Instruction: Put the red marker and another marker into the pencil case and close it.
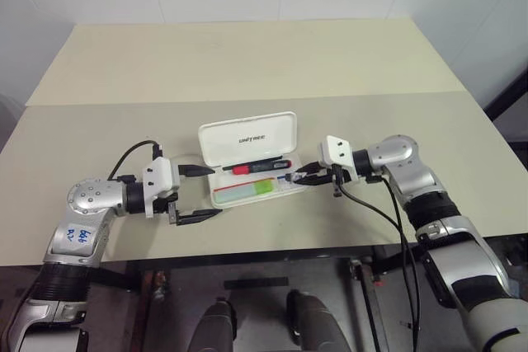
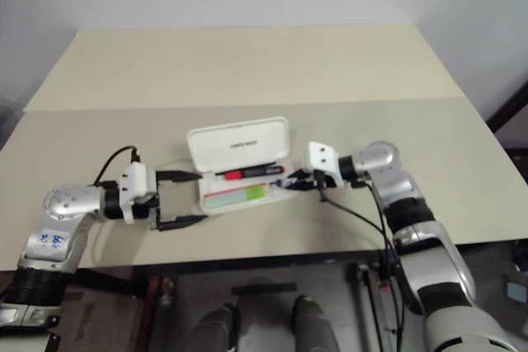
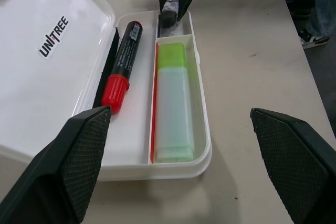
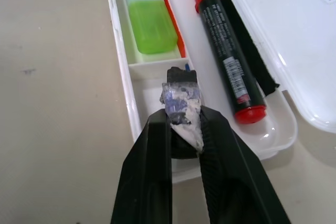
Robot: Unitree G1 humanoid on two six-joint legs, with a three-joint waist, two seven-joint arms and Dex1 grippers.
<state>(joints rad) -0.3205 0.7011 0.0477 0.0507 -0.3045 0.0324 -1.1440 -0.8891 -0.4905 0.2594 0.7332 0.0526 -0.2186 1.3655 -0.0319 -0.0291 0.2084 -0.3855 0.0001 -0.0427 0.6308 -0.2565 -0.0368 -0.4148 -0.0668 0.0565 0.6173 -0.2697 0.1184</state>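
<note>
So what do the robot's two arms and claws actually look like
Both arms are silver metal with black ribbed sections, white wrist blocks and looping black cables. The left claw and right claw each have two black textured fingers. The left arm carries a label with blue handwriting.

Both markers (image 3: pixel 122 61) inside the open case (image 3: pixel 173 169)
</note>
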